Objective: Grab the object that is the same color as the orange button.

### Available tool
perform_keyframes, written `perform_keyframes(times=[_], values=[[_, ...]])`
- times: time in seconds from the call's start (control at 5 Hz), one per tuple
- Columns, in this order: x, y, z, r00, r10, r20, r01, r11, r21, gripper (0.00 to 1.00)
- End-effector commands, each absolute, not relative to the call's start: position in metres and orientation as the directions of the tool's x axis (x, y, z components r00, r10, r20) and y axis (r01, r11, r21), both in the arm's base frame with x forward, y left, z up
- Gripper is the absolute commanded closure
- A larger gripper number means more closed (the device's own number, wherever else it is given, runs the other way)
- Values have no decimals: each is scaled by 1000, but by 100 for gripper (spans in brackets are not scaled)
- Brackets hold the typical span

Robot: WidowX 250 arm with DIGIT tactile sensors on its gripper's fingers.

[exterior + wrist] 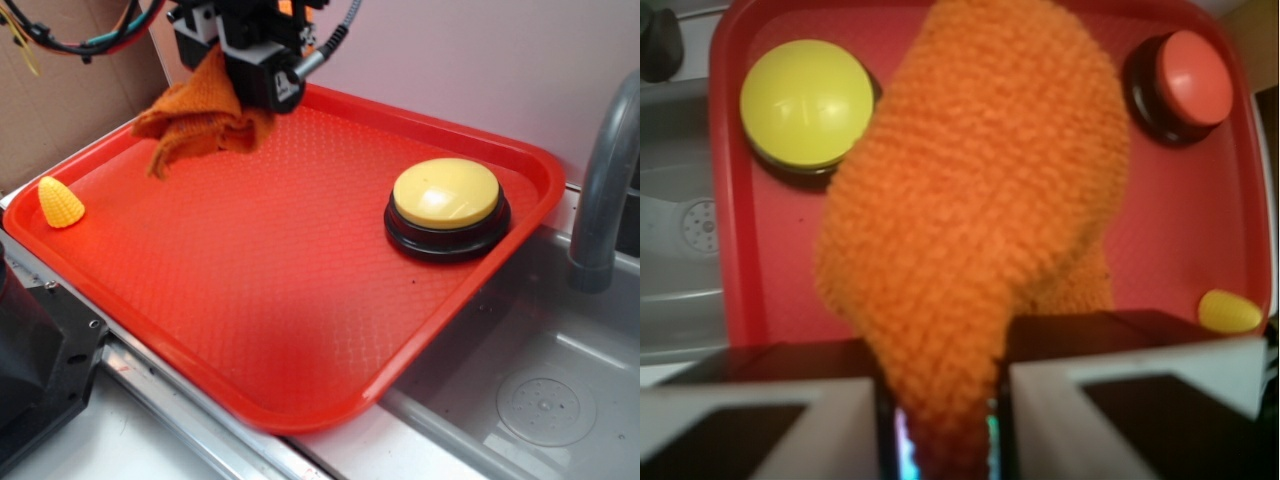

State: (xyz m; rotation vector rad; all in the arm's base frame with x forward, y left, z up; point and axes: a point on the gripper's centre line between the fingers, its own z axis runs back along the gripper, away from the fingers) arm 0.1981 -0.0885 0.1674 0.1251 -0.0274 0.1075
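Up at the tray's far left corner, the gripper (pixel 243 100) holds the rag (pixel 200 115) clear of the tray (pixel 300 300), its folds drooping below the black fingers. Only the wrist view shows the grip itself: the jaws are pinched on a narrow neck of the rag (pixel 970 230) between the two pale fingers (pixel 1130 400), and the rest of the cloth balloons out in front of the lens, filling the middle of the picture.

That same view shows the orange button (pixel 1185 85), round and black-based, near one tray corner; the exterior view does not show it at all, as the arm and rag stand in front of that corner. Both views show the yellow button (pixel 446 205) on the tray's side nearest the sink (pixel 540 400), and the corn (pixel 60 203) lying well apart from it by the opposite rim. From the exterior alone comes the grey faucet (pixel 600 180) rising beside the sink.
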Motion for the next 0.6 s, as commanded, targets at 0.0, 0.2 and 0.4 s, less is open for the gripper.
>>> perform_keyframes(times=[0.0,0.2,0.4], values=[[191,-15,174,973,217,73,-222,973,66,100],[175,-5,184,953,277,124,-287,956,63,100],[177,-7,182,954,275,123,-284,957,65,100]])
